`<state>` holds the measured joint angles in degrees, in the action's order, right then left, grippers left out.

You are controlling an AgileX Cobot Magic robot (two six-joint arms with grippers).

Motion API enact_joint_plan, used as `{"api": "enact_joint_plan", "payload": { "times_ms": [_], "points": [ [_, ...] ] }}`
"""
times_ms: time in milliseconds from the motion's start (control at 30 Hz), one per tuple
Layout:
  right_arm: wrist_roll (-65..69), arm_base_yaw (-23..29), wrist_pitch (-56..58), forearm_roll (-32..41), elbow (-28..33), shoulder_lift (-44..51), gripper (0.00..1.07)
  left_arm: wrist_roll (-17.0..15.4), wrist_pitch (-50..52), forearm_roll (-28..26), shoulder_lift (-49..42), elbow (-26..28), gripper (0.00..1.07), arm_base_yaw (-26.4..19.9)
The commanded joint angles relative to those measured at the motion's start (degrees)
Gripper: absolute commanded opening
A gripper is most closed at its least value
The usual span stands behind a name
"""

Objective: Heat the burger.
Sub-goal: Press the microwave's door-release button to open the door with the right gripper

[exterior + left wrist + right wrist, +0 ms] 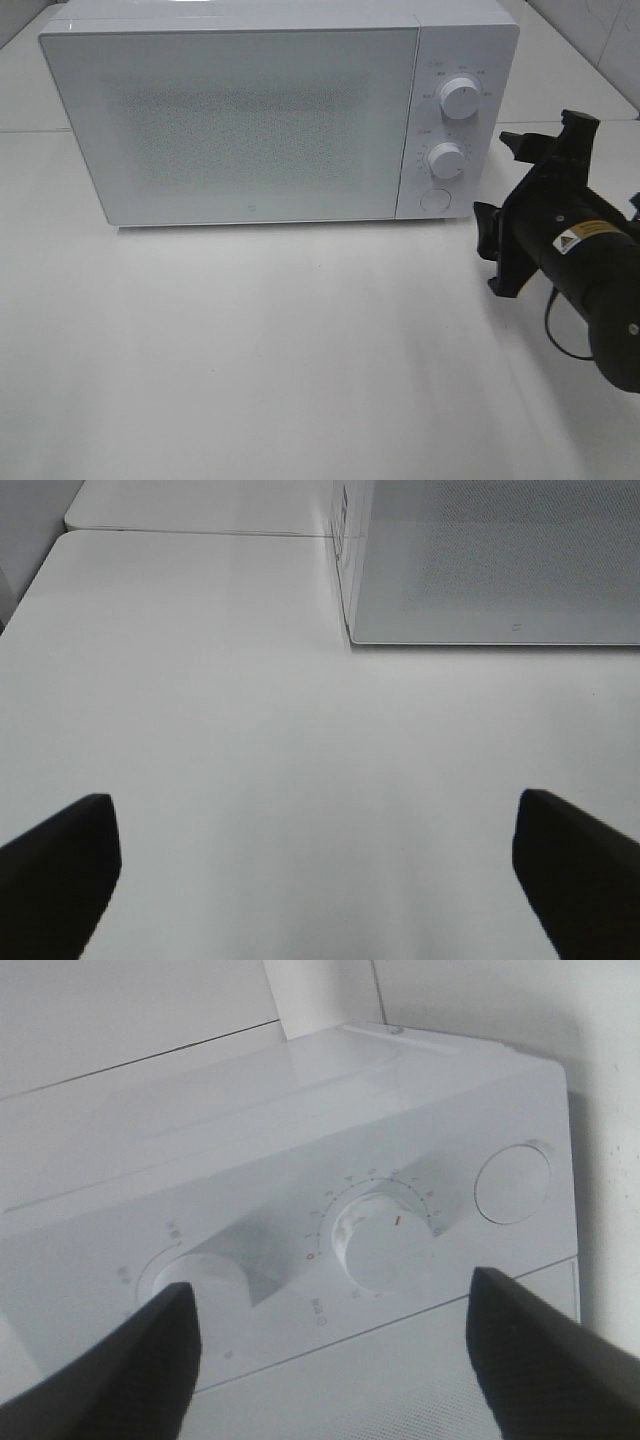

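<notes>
Burger: not in any view. White box microwave (240,110) on the white tabletop (300,350) has its dotted door shut, can't see inside, so can't tell if it's loaded.

Right gripper (492,172): jaws apart, nothing in them, just right of the control panel, not touching. Wrist view lines it up on the lower white dial (385,1245).

Left gripper (312,802): jaws wide, empty, over bare table near the microwave's left corner.

Risks:
- Dial turned with the cavity empty: burger's place is unconfirmed.
- Smooth round dial: off-centre closing means slip, or no turn.
- Round white button (434,200) sits just below the dial: a low finger could press it, maybe popping the door.
- Pushing in hard could shove the oven back.
</notes>
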<state>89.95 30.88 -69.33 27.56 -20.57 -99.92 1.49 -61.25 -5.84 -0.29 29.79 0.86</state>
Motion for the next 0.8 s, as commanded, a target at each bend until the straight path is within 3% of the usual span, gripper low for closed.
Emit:
{"api": "enact_joint_plan", "payload": {
  "times_ms": [33,200,333,367,600,633,767,800],
  "points": [
    [-11.2,-0.1,-12.3,-0.3,2.3,4.4,0.73,-0.1,-0.2,0.1,-0.3,-0.2,1.01,-0.2],
    [-38.6,-0.1,-11.1,-0.6,6.9,16.4,0.73,-0.1,-0.2,0.1,-0.3,-0.2,1.01,-0.2],
    [-50.0,-0.1,-7.0,-0.6,7.7,22.9,0.73,-0.1,-0.2,0.1,-0.3,-0.2,1.01,-0.2],
    [-58.4,-0.1,-1.1,-1.1,7.5,27.2,0.71,-0.1,-0.2,0.1,-0.3,-0.2,1.01,-0.2],
    [-79.8,-0.1,21.5,-1.9,4.7,36.7,0.67,-0.1,-0.2,0.1,-0.3,-0.2,1.01,-0.2],
    [-87.2,-0.1,30.3,-1.7,2.9,38.6,0.65,-0.1,-0.2,0.1,-0.3,-0.2,1.01,-0.2],
    [-98.9,-0.1,42.3,-1.4,-0.8,39.9,0.64,-0.1,-0.2,0.1,-0.3,-0.2,1.01,-0.2],
    [-105.8,-0.1,52.1,-1.4,-4.5,40.0,0.63,-0.1,-0.2,0.1,-0.3,-0.2,1.01,-0.2]
  ]
}}
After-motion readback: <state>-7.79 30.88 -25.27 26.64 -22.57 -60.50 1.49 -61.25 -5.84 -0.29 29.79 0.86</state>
